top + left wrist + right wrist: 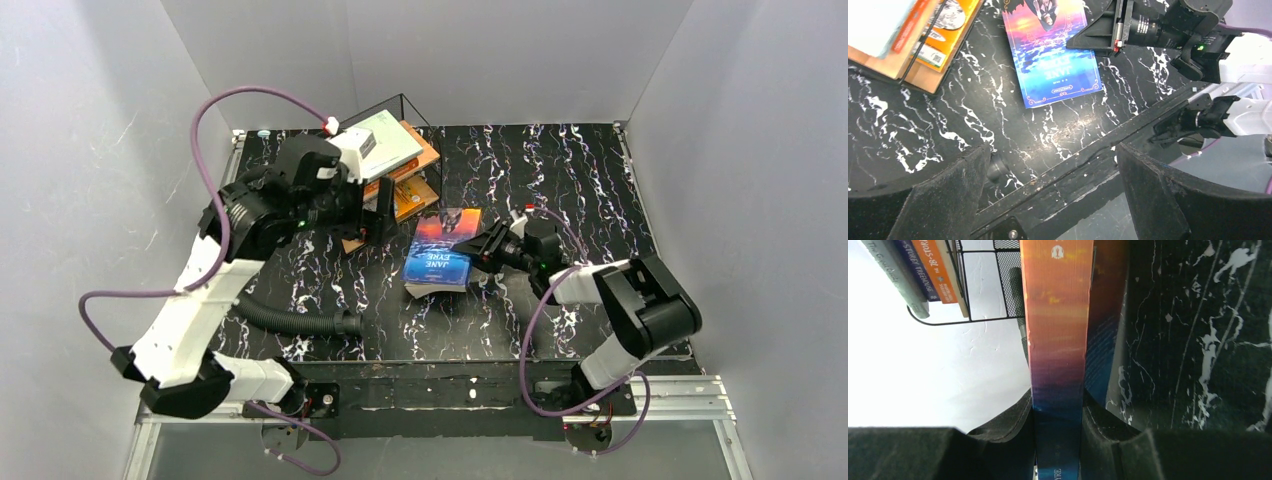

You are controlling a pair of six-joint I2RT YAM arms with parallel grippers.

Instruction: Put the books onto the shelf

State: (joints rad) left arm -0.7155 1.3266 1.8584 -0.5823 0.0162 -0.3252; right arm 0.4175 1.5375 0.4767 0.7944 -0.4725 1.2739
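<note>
On the shelf (430,152), top board: pale grey-green book (388,140) lying flat. Lower board: orange book (950,37). Held above the table (600,200), just beside the shelf: blue sunset book (440,255), pinched at its edge by the right gripper (1058,405). Near the shelf, spread wide and holding nothing: left gripper (1052,155).

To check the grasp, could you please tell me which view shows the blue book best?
The left wrist view: nearly the whole cover of the blue book shows, the right gripper at its edge. The top external view shows it smaller; the right wrist view, only its spine clamped in that gripper.
</note>
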